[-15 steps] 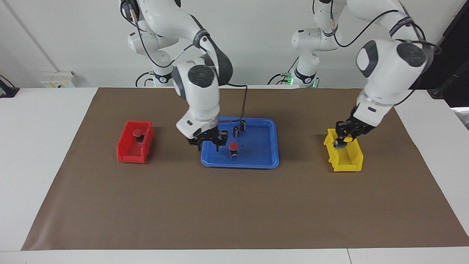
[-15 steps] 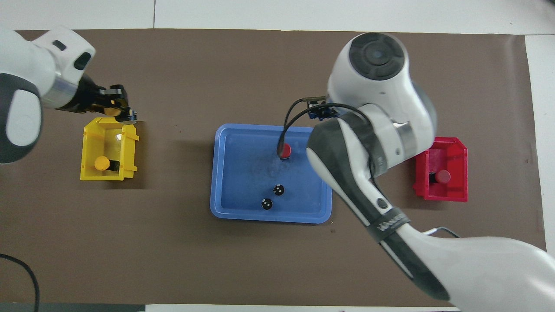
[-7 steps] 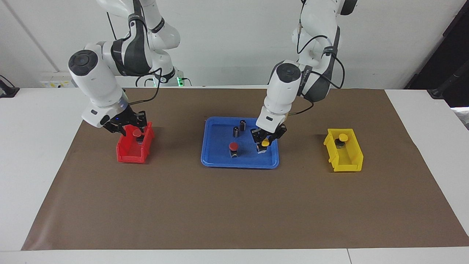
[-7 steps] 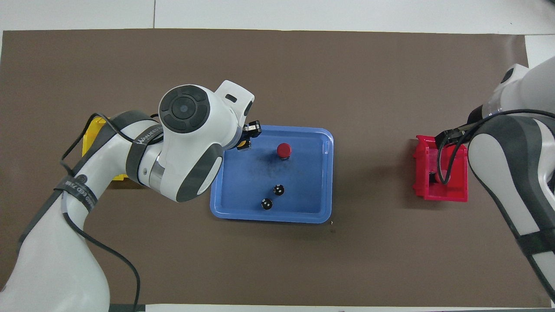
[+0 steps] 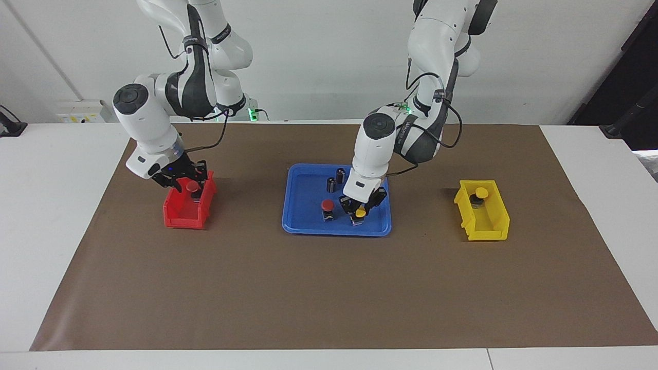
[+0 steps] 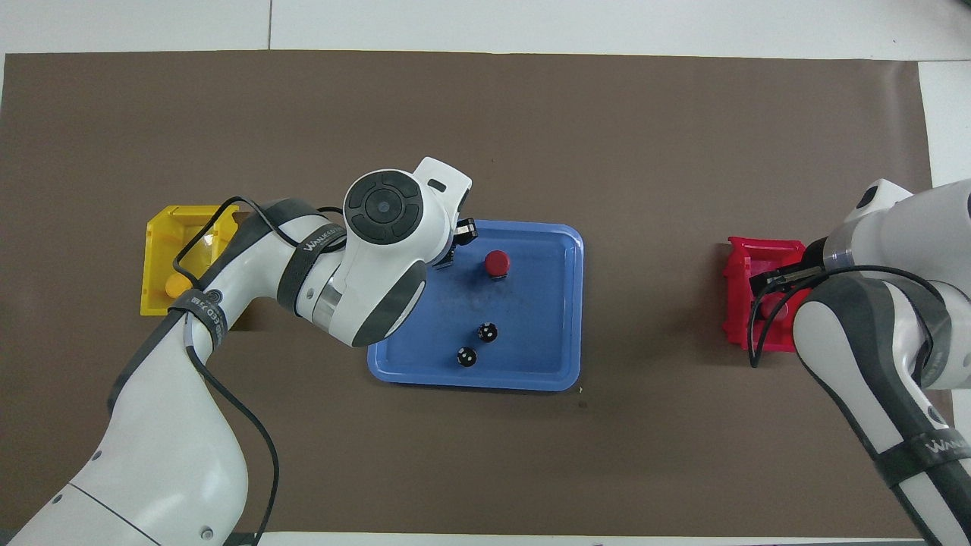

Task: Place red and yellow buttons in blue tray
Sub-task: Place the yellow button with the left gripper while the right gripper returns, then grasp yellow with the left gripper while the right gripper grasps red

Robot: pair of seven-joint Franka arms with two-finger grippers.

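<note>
The blue tray (image 5: 308,198) lies mid-table. A red button (image 5: 327,205) stands in it. Beside that button, low over the tray floor, my left gripper (image 5: 361,208) is shut on a yellow button (image 5: 361,211); in the overhead view the left arm hides this button. Another yellow button (image 5: 481,192) sits in the yellow bin (image 5: 486,223). My right gripper (image 5: 184,180) is open, above the red bin (image 5: 181,215), its fingers still over the red button (image 5: 192,186) in there.
Two small dark capless cylinders (image 5: 331,184) (image 5: 340,174) stand in the tray on the side nearer the robots. The yellow bin is toward the left arm's end, the red bin toward the right arm's end. A brown mat (image 5: 329,288) covers the table.
The left gripper carried a yellow button from the yellow bin into the tray and lowered it beside the red button. The right gripper went from the tray to the red bin and sank toward its red button.
</note>
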